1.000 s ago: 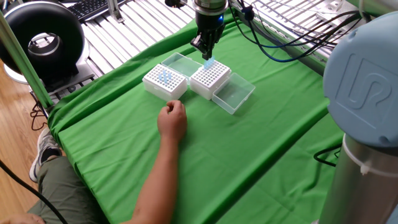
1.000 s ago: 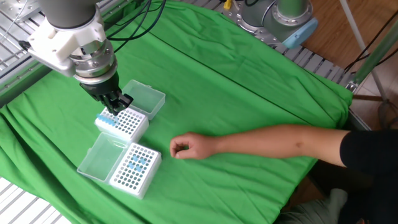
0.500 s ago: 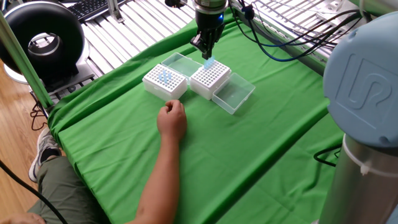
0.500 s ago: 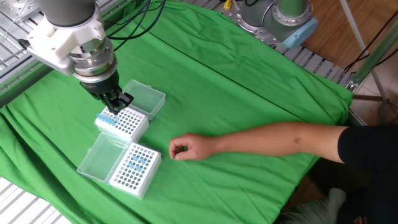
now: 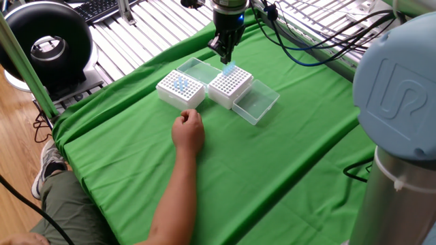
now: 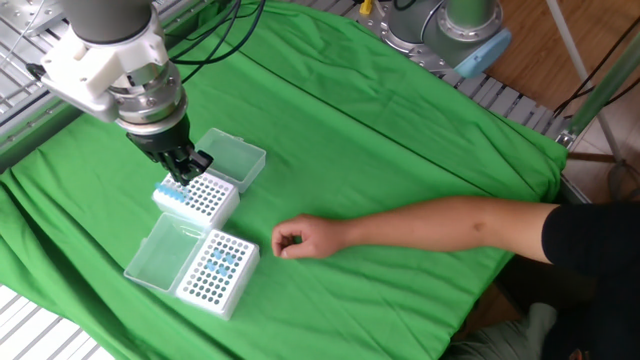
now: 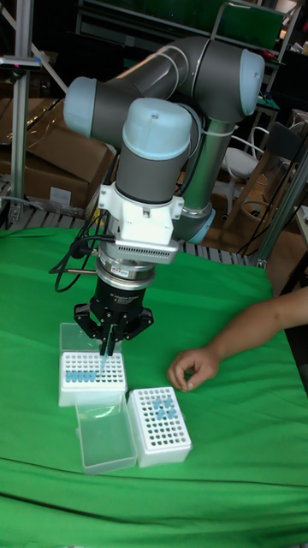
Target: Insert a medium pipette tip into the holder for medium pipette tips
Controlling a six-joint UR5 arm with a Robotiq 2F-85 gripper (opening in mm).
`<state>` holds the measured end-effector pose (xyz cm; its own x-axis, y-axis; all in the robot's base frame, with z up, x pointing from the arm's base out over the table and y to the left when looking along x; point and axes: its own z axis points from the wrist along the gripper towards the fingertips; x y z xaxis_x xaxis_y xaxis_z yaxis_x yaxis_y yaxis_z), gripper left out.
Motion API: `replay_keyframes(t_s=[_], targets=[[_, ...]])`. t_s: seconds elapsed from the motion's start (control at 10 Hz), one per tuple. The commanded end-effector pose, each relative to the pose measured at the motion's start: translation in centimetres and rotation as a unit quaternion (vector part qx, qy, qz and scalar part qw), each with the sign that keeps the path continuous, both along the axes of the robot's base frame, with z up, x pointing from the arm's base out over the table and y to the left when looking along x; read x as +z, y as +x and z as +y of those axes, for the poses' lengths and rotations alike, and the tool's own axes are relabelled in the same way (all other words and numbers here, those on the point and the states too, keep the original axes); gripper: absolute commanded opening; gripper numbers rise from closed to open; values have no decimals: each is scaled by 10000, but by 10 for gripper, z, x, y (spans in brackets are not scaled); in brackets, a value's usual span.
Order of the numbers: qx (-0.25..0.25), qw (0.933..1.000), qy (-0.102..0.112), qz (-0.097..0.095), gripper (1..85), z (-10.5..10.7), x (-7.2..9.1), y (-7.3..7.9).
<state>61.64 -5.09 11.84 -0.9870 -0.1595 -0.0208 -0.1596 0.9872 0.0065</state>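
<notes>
Table cover: I see a green cloth (image 5: pixel 272 163) with some wrinkles
Floor: I see wooden boards (image 5: pixel 15 129) beside the table
Behind the table: I see cardboard boxes (image 7: pixel 47 175) and a metal roller surface (image 5: pixel 146 30)
Left corner: I see a black ring lamp (image 5: pixel 44 44)

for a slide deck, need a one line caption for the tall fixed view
UR5 gripper holds a pipette tip over a white tip rack on green cloth beside a person's hand.
</notes>
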Motion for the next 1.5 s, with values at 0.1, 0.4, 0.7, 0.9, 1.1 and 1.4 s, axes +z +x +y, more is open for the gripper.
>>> replay_keyframes(t_s=[0.1,0.4,0.7,0.9,1.1,1.4], targets=[[-15,10000,55,-39,10,1,-1,4],[31,10000,47,-70,10,-5,-6,3],[46,9999,54,-124,10,-6,-13,5],[236,9995,108,-157,97,-6,-18,6],[352,9993,129,-98,200,-6,-19,3],[328,9993,183,-84,260,-1,-19,2]])
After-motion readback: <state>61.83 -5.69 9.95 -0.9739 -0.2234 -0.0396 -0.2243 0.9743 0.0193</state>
